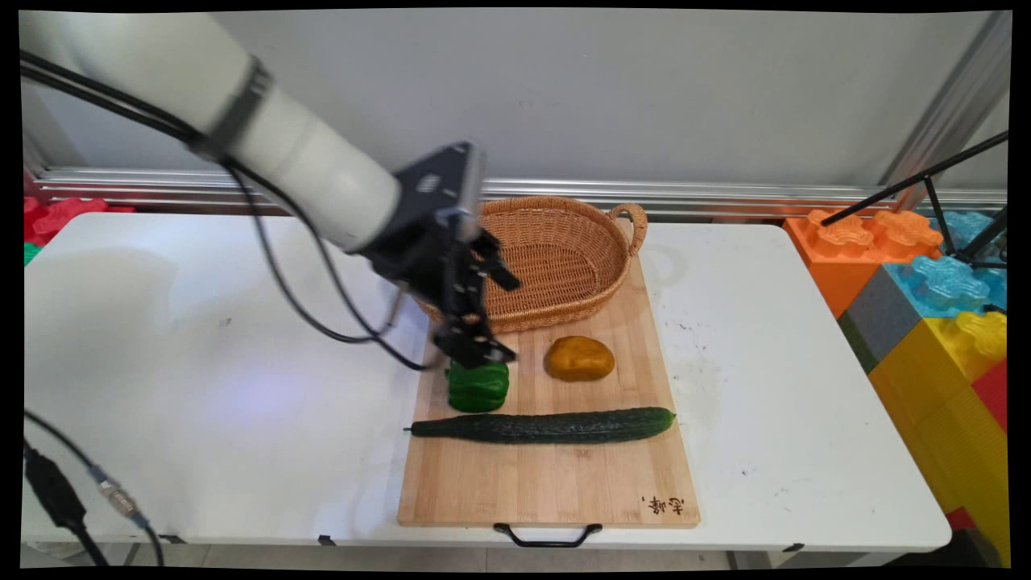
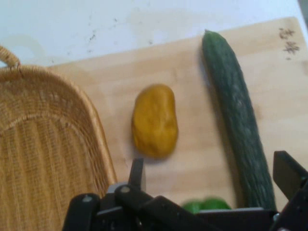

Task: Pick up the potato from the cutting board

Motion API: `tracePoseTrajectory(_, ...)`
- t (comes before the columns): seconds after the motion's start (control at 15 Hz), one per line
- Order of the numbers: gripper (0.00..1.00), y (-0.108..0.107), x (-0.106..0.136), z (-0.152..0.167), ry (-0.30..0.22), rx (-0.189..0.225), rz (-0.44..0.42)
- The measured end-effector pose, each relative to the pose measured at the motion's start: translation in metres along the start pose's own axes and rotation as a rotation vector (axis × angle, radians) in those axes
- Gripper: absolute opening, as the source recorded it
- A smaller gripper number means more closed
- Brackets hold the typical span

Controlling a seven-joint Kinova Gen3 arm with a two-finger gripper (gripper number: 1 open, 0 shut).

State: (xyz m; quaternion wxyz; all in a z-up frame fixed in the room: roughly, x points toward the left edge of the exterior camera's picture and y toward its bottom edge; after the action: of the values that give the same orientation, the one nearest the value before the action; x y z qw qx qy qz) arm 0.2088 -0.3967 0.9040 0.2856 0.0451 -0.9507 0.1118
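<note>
My black gripper (image 1: 511, 321) hangs open low over the left part of a wooden cutting board (image 1: 556, 483), right next to a wicker basket (image 1: 556, 258). A green pepper (image 1: 478, 387) lies just below its lower finger; I cannot tell whether they touch. In the hand view the gripper (image 2: 213, 169) has its fingers wide apart, with only the pepper's top (image 2: 207, 205) showing at the bottom edge between them. Ahead of the fingers lie a brown potato (image 2: 154, 121) and a long dark cucumber (image 2: 237, 115). In the main view the potato (image 1: 579, 358) lies mid-board and the cucumber (image 1: 548, 425) lies across it nearer the front.
The basket (image 2: 43, 144) is empty and stands on the board's far end. Large coloured blocks (image 1: 926, 290) are stacked beyond the table's right edge, with a black tripod (image 1: 934, 193) over them. Black cables (image 1: 306, 306) hang from the arm, and a cable plug (image 1: 60, 499) lies at the front left.
</note>
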Motion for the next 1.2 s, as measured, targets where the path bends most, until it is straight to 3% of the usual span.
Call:
tracePoseTrajectory(0.27, 1.00, 0.003, 0.033, 0.048, -0.025, 0.054, 0.036)
tracePoseTrajectory(0.47, 1.00, 0.000, 0.043, 0.081, -0.058, 0.089, 0.050)
tracePoseTrajectory(1.2, 1.00, -0.006, 0.038, 0.162, -0.148, 0.119, 0.073)
